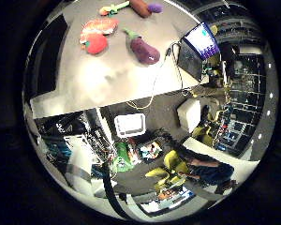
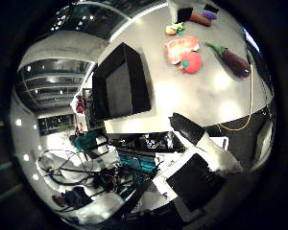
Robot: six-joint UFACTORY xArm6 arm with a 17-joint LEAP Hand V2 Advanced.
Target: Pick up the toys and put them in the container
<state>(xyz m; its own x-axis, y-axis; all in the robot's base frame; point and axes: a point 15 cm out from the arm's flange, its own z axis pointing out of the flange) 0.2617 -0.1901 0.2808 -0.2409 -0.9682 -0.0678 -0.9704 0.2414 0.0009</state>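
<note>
Little-finger-side palm view: grey tabletop (image 1: 107,79) seen from well above. Plush toys lie spread on it: a purple eggplant (image 1: 143,49), a red tomato (image 1: 96,43) touching a pink-and-red steak-like toy (image 1: 99,26), a small yellow-green toy (image 1: 113,8) near the far edge, and a brown sausage-like toy (image 1: 140,7) with a small purple piece (image 1: 155,7) just beside it. An open laptop (image 1: 199,44) sits at the tabletop's corner, well apart from the toys. A white basket (image 1: 129,125) is on the floor below. Thumb-side palm view: a black box-shaped container (image 2: 120,84) stands on the same tabletop, well apart from the toys, open side facing the camera, nothing visible inside. Part of the hand shows; cannot tell whether it is open or closed.
</note>
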